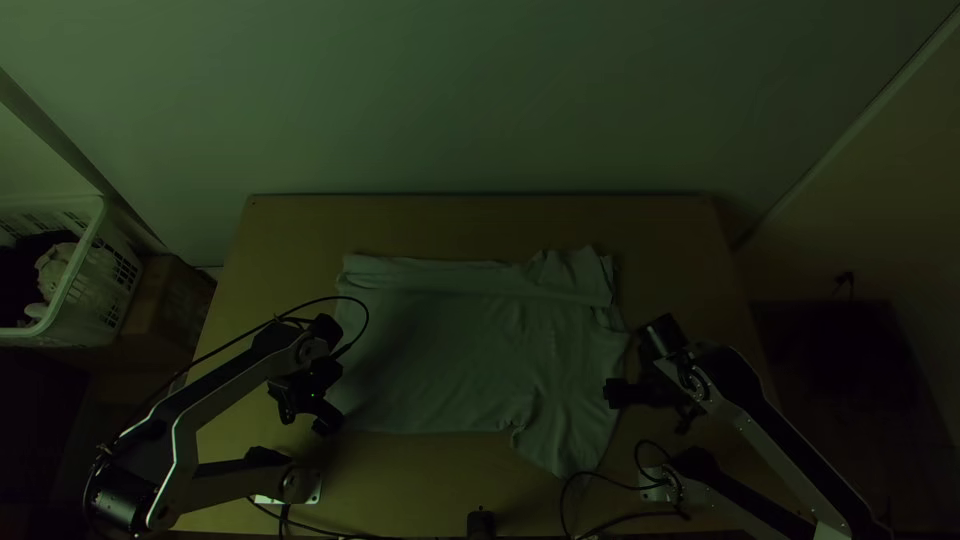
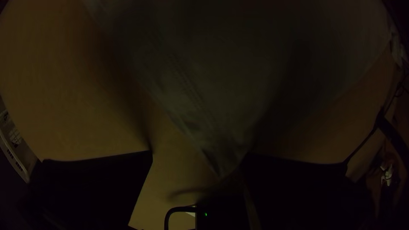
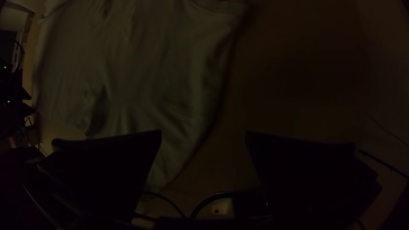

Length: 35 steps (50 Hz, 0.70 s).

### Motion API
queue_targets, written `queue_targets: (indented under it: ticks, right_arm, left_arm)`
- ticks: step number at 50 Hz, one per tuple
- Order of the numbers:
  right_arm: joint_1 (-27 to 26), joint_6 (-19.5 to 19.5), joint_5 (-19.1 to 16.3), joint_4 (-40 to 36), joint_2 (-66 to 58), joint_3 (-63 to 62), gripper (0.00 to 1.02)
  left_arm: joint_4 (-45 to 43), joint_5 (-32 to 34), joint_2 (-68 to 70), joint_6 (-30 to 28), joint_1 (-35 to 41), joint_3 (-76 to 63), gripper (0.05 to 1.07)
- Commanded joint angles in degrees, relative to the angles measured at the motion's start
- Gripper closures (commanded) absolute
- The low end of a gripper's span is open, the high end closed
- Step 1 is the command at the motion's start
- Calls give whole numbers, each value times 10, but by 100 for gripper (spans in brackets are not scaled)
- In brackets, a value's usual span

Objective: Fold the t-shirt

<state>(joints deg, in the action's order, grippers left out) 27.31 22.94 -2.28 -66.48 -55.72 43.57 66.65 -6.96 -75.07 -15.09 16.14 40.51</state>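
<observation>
Your t-shirt (image 1: 440,350) lies flat on the counter (image 1: 480,225), its long way running from side to side; the bottom hem is by your left arm and the neck end is by your right arm; the far side is already turned in as a long strip (image 1: 430,275), and the near side is still flat, with one sleeve (image 1: 570,440) poking out toward you. Your left hand (image 2: 200,153) is wide open and pinches nothing; the near hem corner (image 2: 221,166) points right in between its fingers, so this hand looks closest to a good grab. Your right hand (image 3: 204,132) is wide open and empty too; it sits by the neck end, with the sleeve off to one side of its gap, so it likely has to move in toward the shirt first; then both ends could go up and over, away from you, together.
</observation>
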Motion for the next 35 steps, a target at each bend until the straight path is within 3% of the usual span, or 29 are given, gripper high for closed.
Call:
queue_targets:
  ticks: [1, 6, 12, 19, 22, 35]
  right_arm:
    - [6, 13, -3, 2, -10, -22, 13]
    - [7, 14, -3, 9, -22, -31, 13]
    - [12, 14, -4, 10, -45, -33, 13]
    - [19, 31, -24, 9, -69, -37, 13]
    - [28, 41, -32, 9, -76, -41, 13]
    - [97, 83, -44, 3, -107, -53, 14]
  left_arm:
    - [-1, -1, -18, 8, 23, -5, 11]
    - [-5, 5, -26, 12, 40, -3, 13]
    - [-10, 6, -27, 17, 50, -2, 34]
    - [-23, 7, 12, 7, 65, -10, 78]
    - [-64, 18, 44, -27, 72, -19, 106]
    - [-86, 53, 77, -40, 49, -16, 105]
